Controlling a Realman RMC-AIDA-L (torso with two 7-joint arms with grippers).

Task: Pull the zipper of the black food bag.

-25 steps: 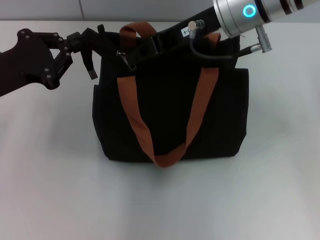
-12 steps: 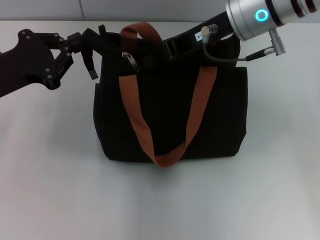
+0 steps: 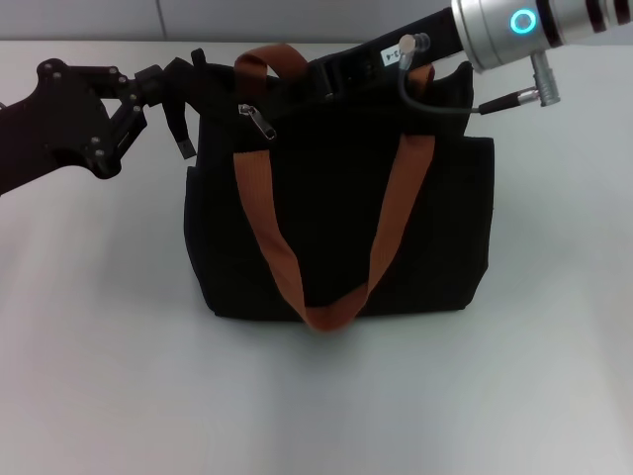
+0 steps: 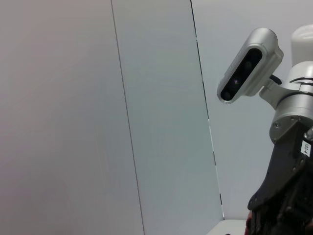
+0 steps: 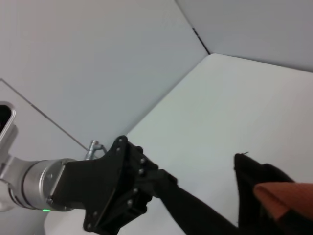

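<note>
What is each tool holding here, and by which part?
The left tool is closed on the black bag at its top left corner. The right tool's tip is in front of the bag's top, black against black, so its hold cannot be told.

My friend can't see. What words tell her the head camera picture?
A black food bag with orange-brown straps stands on a white table. The left hand is at its top left corner, near the silver zipper; the right arm reaches over the top.

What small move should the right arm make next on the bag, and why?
Probably bring the right pincer across to the zipper: its silver tab hangs free near the black food bag's left top corner, which the left pincer holds steady.
</note>
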